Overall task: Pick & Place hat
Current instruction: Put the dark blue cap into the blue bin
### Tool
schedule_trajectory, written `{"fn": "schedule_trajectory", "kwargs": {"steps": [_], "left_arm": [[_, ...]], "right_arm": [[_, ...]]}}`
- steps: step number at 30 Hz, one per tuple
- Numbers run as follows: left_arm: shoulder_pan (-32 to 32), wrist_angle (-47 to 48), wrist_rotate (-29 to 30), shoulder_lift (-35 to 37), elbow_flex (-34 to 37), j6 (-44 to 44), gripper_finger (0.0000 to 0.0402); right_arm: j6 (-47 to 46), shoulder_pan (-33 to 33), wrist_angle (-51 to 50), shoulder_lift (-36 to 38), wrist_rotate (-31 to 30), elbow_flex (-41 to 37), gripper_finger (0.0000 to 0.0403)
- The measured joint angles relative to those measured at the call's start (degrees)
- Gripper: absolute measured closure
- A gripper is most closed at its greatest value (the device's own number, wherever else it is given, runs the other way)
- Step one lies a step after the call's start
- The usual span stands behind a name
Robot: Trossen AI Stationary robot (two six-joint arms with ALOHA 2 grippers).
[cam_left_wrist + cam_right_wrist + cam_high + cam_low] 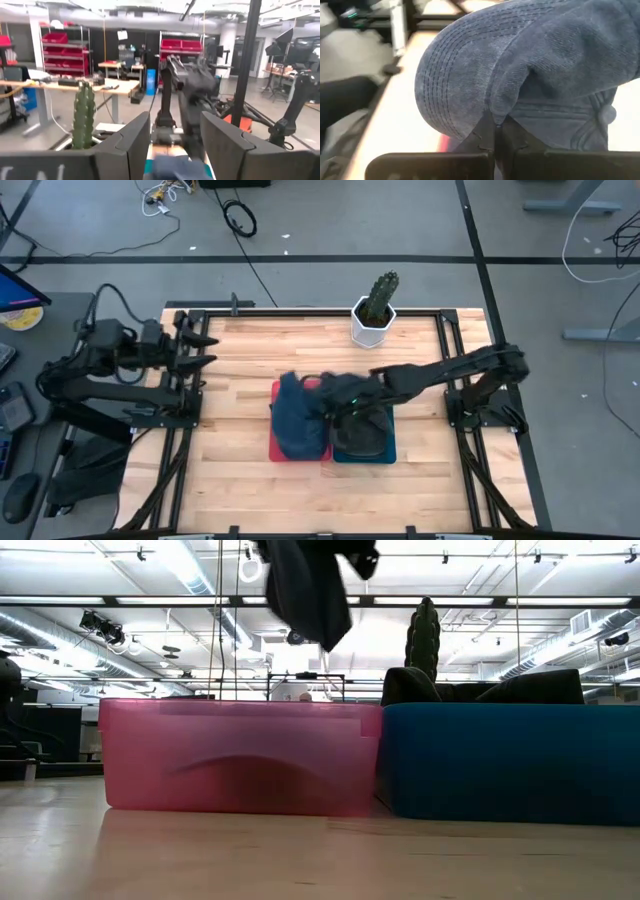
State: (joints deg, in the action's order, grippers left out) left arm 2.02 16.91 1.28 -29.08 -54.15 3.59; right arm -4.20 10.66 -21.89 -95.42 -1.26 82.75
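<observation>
Blue denim hat up in the air, hanging over the red bin; brim stitching fills the right wrist view, cloth pinched at a fold between the fingers. Seen from table height dangling dark and limp above the red bin's rim, not yet inside. Right gripper clamped on the hat fabric, arm stretched across from the table's right edge to mid-table. Blue bin touching the red one on its right, with another dark hat already lying in it.

Left gripper parked at the table's left edge, fingers spread apart, holding nothing. Potted cactus at the table's far edge, well apart from the bins.

Risks, judged from here: grip only on a thin fold, so slip likely if swung fast. Hat droops unevenly, so could drape over the red bin's wall or the shared edge with the blue bin instead of dropping in. Release too near the seam might land it in the wrong bin.
</observation>
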Motion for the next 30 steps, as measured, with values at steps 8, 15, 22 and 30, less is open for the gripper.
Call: {"fn": "schedule_trajectory", "kwargs": {"steps": [8,15,22,30], "left_arm": [[0.0,2.7,0.0,4.6,0.0,-3.1,0.0225],[0.0,2.7,0.0,6.1,0.1,-2.5,0.0225],[0.0,2.8,0.0,6.0,0.0,-2.4,0.0225],[0.0,2.7,0.0,6.0,0.1,0.6,0.0225]], "right_arm": [[-1.2,-0.8,-6.3,-11.3,6.1,5.4,0.0403],[1.9,-2.9,-6.3,-16.2,7.6,5.7,0.0403],[-0.3,-4.9,-7.3,-20.5,12.6,5.9,0.0403],[-1.6,-5.3,-19.6,-19.6,10.8,13.4,0.0403]]}}
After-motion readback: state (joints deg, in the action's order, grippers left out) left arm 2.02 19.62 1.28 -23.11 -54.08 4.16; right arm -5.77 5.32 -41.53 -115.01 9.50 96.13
